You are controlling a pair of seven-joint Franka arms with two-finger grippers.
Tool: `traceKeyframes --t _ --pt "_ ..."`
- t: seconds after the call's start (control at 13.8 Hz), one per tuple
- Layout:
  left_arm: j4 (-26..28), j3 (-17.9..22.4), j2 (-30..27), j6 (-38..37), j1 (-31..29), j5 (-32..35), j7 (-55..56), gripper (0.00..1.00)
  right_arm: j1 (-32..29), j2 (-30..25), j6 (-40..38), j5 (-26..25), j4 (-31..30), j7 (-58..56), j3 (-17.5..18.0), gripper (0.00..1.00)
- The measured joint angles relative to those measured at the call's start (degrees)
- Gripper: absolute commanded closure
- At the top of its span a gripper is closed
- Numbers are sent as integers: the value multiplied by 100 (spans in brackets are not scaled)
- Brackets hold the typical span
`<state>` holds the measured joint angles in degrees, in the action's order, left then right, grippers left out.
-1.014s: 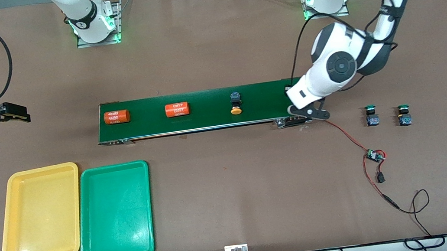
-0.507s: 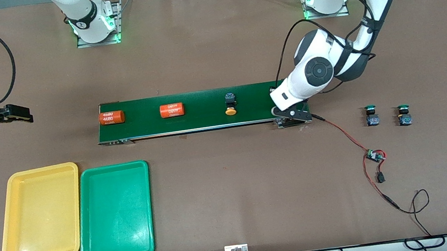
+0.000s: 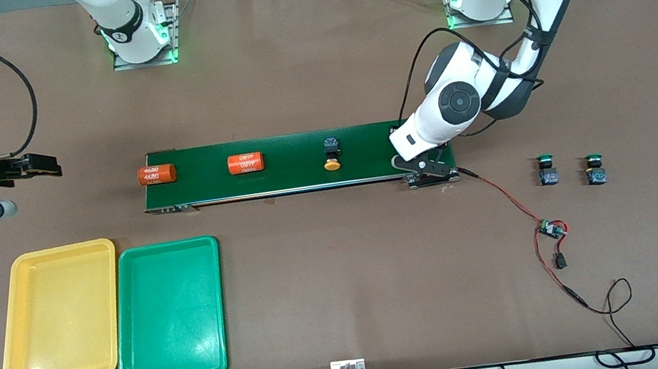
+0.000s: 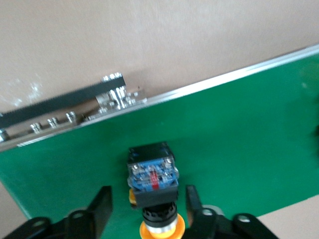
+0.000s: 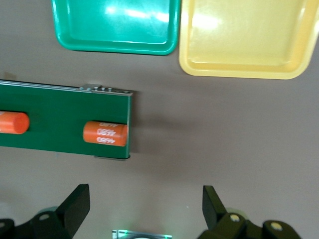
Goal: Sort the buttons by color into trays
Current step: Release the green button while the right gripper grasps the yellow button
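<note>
Lying between the open left gripper's (image 4: 147,209) fingers: a yellow-capped button (image 4: 152,177).

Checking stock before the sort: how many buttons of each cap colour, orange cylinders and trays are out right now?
Yellow-cap buttons: 2
Green-cap buttons: 2
Orange cylinders: 2
Trays: 2, yellow and green
Total: 8
</note>
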<state>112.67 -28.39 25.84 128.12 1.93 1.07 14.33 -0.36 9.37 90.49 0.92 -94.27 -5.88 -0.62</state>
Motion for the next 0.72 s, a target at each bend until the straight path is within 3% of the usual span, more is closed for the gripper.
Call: traceKeyframes --t 0.22,0.43,0.72 --pt "-112 104 -218 -9 -285 0 28 0 32 -6 0 127 -26 184 22 0" --pt "-98 228 -306 -59 -1096 2 5 0 289 -48 220 150 -218 406 42 0" --pt "-54 854 -170 -58 -1751 5 -500 0 833 -578 1237 155 -1375 1314 64 0"
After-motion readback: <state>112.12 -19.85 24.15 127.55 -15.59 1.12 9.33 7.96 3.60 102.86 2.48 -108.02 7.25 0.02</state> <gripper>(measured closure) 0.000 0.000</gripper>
